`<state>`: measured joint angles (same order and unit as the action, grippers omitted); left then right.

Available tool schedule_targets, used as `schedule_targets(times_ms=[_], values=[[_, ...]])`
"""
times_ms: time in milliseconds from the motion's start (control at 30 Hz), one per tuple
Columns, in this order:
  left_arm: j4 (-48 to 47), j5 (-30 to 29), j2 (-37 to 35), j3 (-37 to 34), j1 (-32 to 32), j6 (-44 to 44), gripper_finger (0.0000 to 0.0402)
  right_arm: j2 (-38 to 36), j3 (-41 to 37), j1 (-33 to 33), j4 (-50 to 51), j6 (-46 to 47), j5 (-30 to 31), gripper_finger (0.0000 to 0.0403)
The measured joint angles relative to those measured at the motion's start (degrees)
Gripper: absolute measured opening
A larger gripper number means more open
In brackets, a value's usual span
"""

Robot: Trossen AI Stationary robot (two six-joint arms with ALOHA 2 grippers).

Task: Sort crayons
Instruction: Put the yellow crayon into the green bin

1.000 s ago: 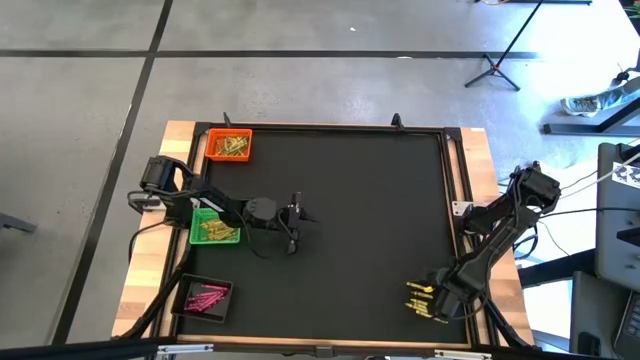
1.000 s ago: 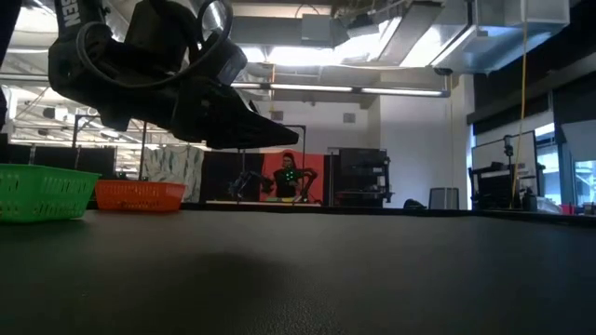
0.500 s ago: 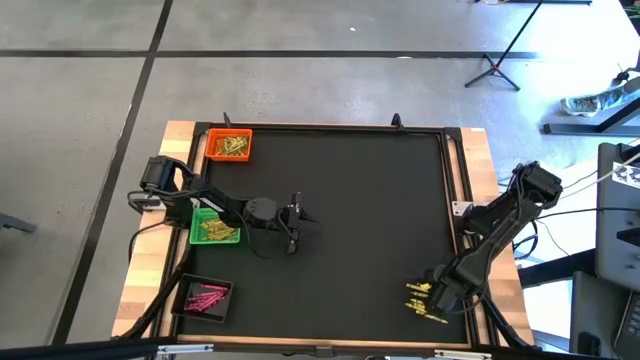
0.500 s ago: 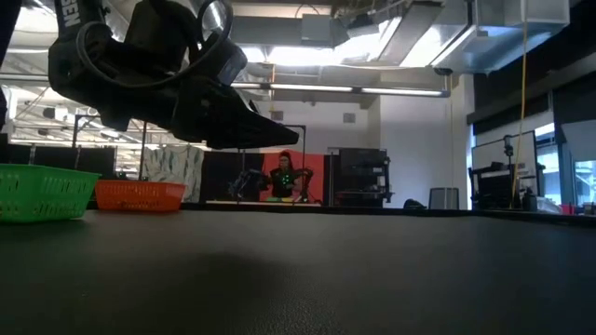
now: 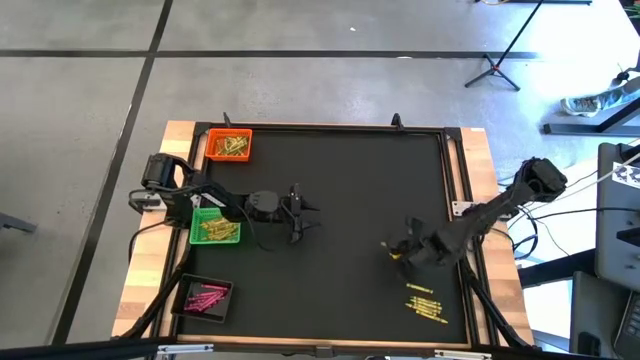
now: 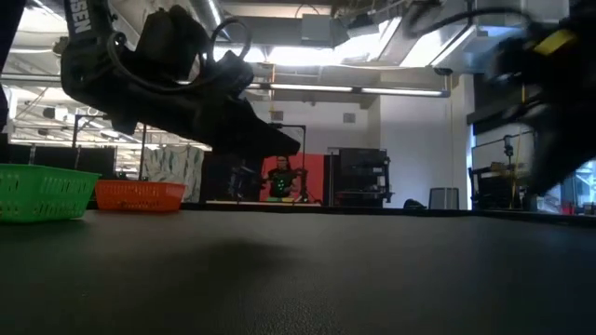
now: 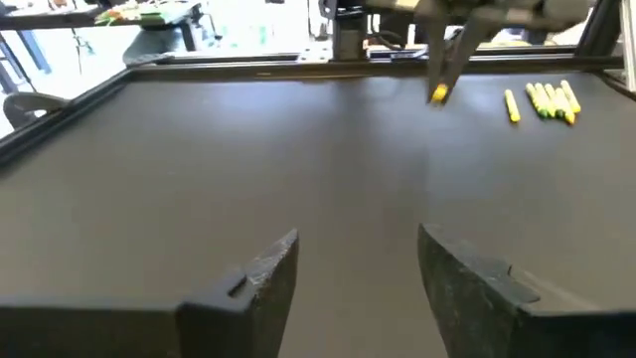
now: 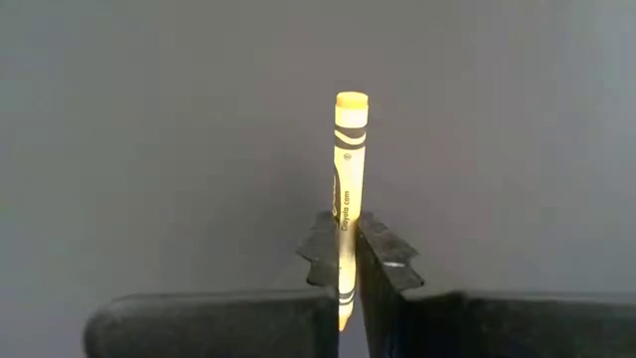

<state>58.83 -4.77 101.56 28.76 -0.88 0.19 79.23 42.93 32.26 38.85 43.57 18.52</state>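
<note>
Crayons [image 5: 424, 301] lay loose on the black mat [image 5: 350, 200]; one yellow crayon [image 8: 346, 214] sat pinched in my right gripper [image 5: 392, 250] above it.
My left gripper [image 5: 298, 212] hovered spread and empty beside the green tray [image 5: 200, 216]; workshop room behind.

Right arm stretched in low from the counter's right edge toward centre, right tool [image 5: 393, 250] with fingers [image 8: 383, 257] pinched together, gripping a crayon [image 8: 347, 189]. Left arm reaches in from the left edge, left tool [image 5: 300, 213] near mid-counter, raised off the surface, fingers [image 7: 260, 280] spread apart, nothing between them.
</note>
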Motion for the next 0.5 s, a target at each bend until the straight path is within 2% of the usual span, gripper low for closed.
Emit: schedule_targets(times_ms=[133, 333, 500], values=[[0.13, -0.2, 0.0, 0.68, 0.02, 0.14, 0.0192, 0.01, -6.93, -8.1, -17.4, -15.3, 0.56, 0.001], [-0.12, -0.2, 0.0, 1.32, 0.02, 0.37, 0.0192, -2.05, -12.01, -19.22, -34.42, -34.04, -2.09, 0.0011], [-0.09, -0.23, 0.0, 1.32, 0.17, 0.37, 0.0192, -2.06, -16.14, -25.58, -57.13, -44.38, -11.24, 0.0011]])
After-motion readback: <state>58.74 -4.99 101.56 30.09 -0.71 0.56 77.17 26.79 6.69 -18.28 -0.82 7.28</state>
